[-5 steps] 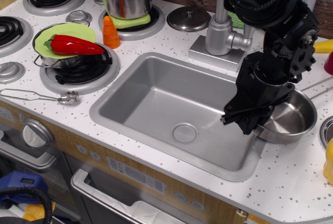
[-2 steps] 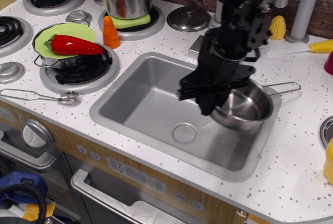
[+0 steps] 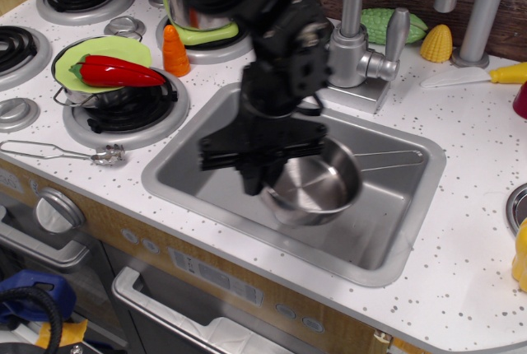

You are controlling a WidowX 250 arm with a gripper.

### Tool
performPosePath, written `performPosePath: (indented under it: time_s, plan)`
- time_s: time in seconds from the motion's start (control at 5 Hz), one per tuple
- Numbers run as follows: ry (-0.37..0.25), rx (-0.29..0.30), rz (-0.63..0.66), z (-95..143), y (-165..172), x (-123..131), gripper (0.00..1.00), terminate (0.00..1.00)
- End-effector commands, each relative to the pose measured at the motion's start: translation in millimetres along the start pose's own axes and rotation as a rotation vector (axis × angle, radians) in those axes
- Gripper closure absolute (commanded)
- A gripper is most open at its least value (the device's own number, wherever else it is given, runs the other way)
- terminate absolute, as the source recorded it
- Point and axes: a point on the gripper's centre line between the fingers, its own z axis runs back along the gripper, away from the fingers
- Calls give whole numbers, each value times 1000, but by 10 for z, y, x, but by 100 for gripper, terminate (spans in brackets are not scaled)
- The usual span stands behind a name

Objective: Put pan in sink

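Observation.image looks down on my fingers (image 3: 262, 174), which are clamped on the near-left rim of the pan (image 3: 317, 185); one black finger sits outside the wall, the other is hidden inside the bowl. I hold the pan over the middle of the sink (image 3: 185, 169), tipped a little, and I cannot tell whether its base touches the basin floor. Its thin wire handle (image 3: 387, 156) points toward 3 o'clock, reaching almost to the sink's right wall. My arm comes in from 12 o'clock and covers the back-left corner of the basin. At 1 o'clock from the pan, the faucet (image 3: 358, 49) stands on the white speckled bench (image 3: 461, 230). Toward 10 o'clock, a red pepper (image 3: 115, 72) lies on a green plate (image 3: 78, 53) over a burner, with an orange carrot (image 3: 174, 51) just beside it. At 9 o'clock, well apart from the sink, a wire tool (image 3: 62, 153) lies flat on the bench.
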Motion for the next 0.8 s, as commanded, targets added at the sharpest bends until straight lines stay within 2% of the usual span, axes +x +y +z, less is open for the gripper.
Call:
performPosePath:
  time_s: [0.0, 0.4, 0.6]
  plan:
    - [-44, -55, -15, -4, 157, 158, 100, 0]
    - [-84, -58, -37, -88, 58, 223, 100, 0]
    - [-111, -92, -56, -140, 27, 289, 0, 0]
